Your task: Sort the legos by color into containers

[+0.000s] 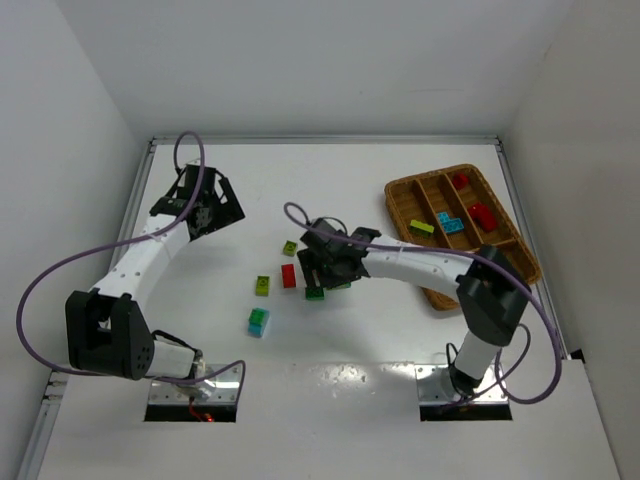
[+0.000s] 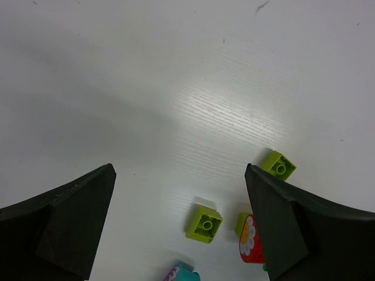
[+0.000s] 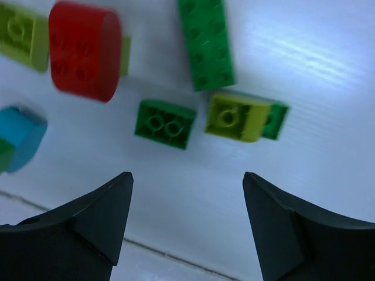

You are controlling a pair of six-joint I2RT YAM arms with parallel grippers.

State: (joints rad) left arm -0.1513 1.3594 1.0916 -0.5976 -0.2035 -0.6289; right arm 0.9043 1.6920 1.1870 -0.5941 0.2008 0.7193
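**Step in hand:** your right arm is at the pick-up of a loose brick. The right gripper [image 1: 325, 268] hangs over the loose cluster near the middle of the table [image 1: 330, 180], jaws spread wide and holding nothing. Its wrist view puts a small dark green brick [image 3: 165, 123] and a yellow-green brick [image 3: 237, 117] just ahead of the open fingers, with neither yet between them. I cannot tell which one is the target. The small dark green brick lies nearer the centre line.

**Next move, in my judgement:** advance and lower until one brick alone sits between the fingers, then close. Mind the yellow-green brick, because another green piece shows just behind it and may come along.

**Left arm:** your left gripper [image 1: 205, 205] stands toward the far left corner, well apart from the cluster. Its jaws are wide and empty.

**Destination:** the wicker tray [image 1: 430, 178] lies along the right edge, toward the far right corner. It already holds red, cyan and yellow-green bricks. You cannot settle every compartment boundary from above.

**Differences between views:**
- Only the top view shows the tray and both arms together.
- The right wrist view shows stud detail, along with a long dark green brick [image 3: 206, 41] and a rounded red brick [image 3: 85, 50] beyond the two nearest.
- Only the left wrist view shows a flower-printed red piece [image 2: 251, 240].
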